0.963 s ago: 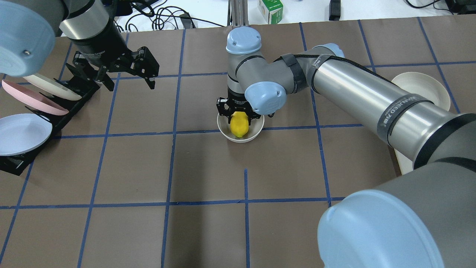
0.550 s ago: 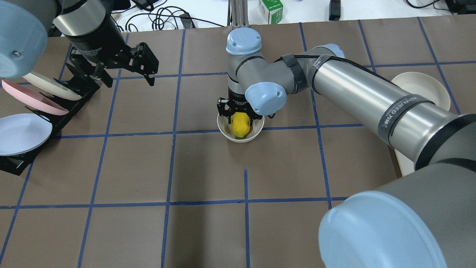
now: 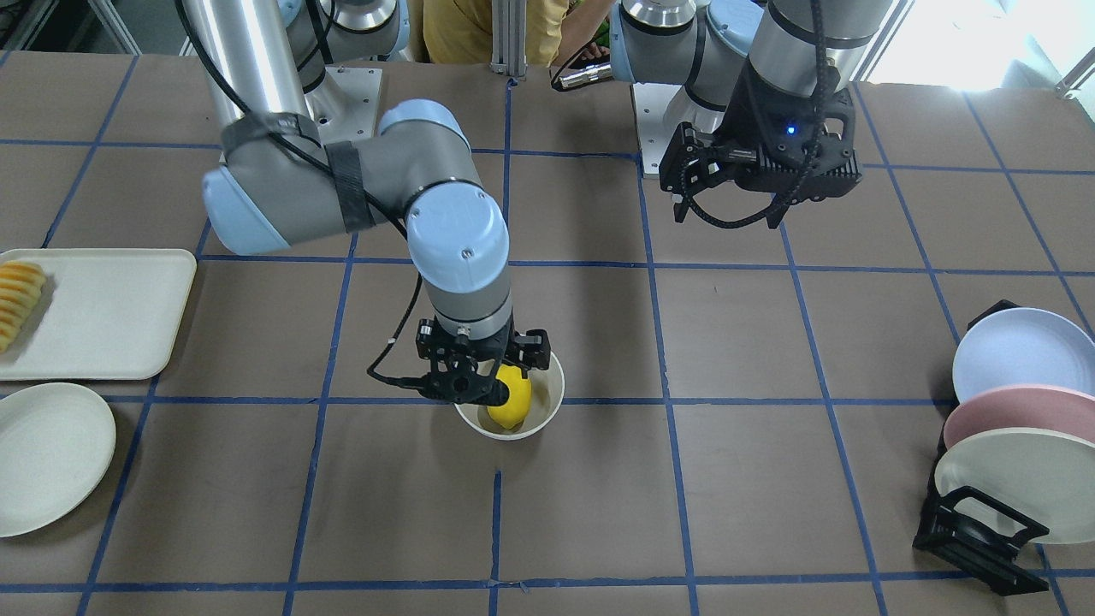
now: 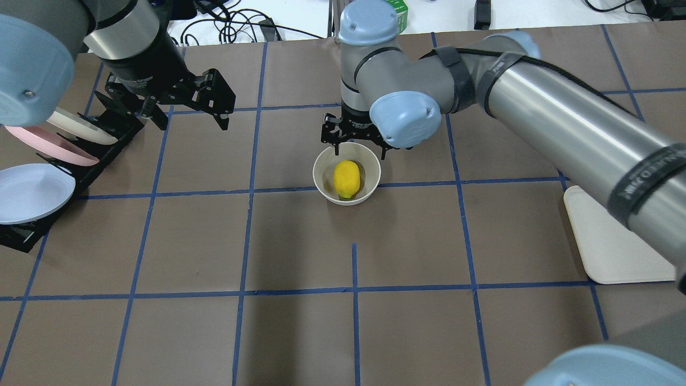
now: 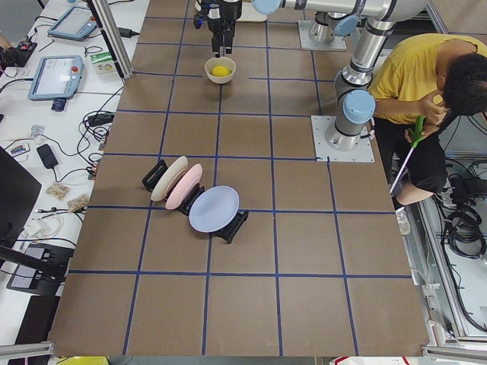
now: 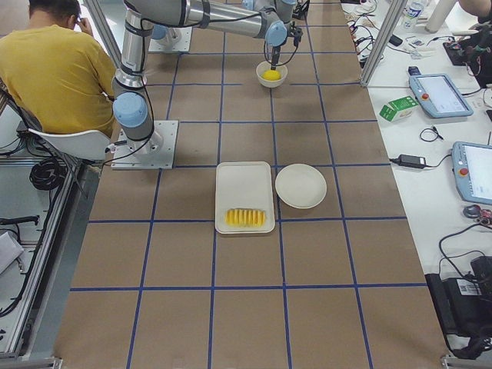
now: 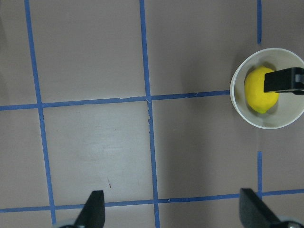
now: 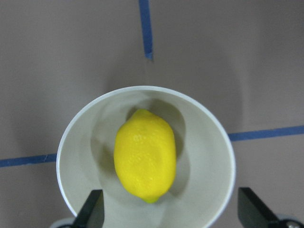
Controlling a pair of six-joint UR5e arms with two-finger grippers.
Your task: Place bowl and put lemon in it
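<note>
The off-white bowl (image 4: 321, 185) stands upright on the brown table near its middle. The yellow lemon (image 4: 346, 179) lies inside it, free of any finger. My right gripper (image 4: 359, 153) hangs open just above the bowl's far rim and holds nothing. The right wrist view looks straight down on the lemon (image 8: 145, 161) in the bowl (image 8: 66, 156), with the open fingertips (image 8: 92, 209) at the bottom. My left gripper (image 4: 193, 115) is open and empty, off to the left near the plate rack. The bowl (image 3: 552, 385) and lemon (image 3: 511, 398) also show in the front view.
A black rack (image 4: 53, 155) with three pastel plates stands at the left edge. On the right are a cream tray (image 3: 94, 312) with a ridged bread roll and a flat cream plate (image 3: 47, 453). A person sits behind the robot (image 5: 426, 76).
My right gripper has let go of the lemon and risen out of the bowl, towards the far side. The lemon stays in the bowl. The left gripper has hardly moved.
</note>
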